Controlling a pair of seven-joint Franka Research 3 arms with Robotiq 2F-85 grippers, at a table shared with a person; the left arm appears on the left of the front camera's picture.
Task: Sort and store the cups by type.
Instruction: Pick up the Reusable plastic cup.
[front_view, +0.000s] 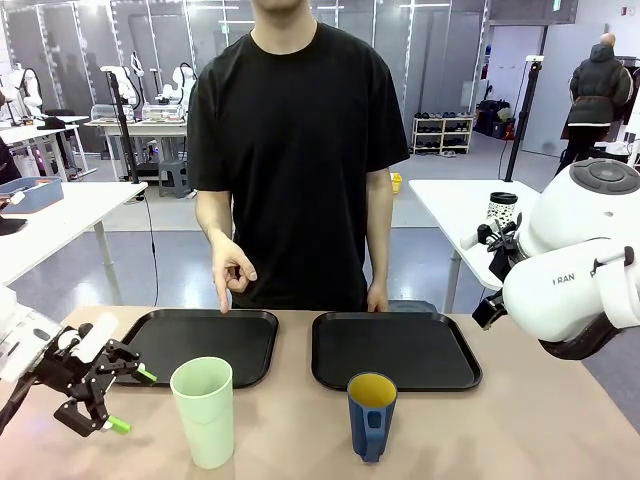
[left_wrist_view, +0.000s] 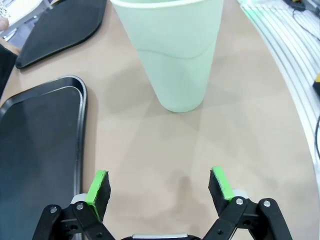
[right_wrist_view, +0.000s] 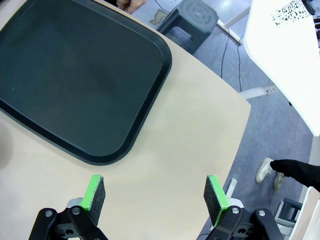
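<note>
Now left gripper (left_wrist_view: 160, 187) and right gripper (right_wrist_view: 155, 192) gape empty, tumbler (front_view: 203, 410) and mug (front_view: 371, 418) fronting black trays (front_view: 205, 342).

Bright, even overhead light floods the hall, the tall pale green plastic tumbler (left_wrist_view: 174, 55) drops only a faint soft shadow on the tan tabletop (left_wrist_view: 210, 150), the glossy black plastic tray (right_wrist_view: 75, 75) carries a dull sheen, focus is crisp throughout, and both wrist views bow at their edges.
</note>
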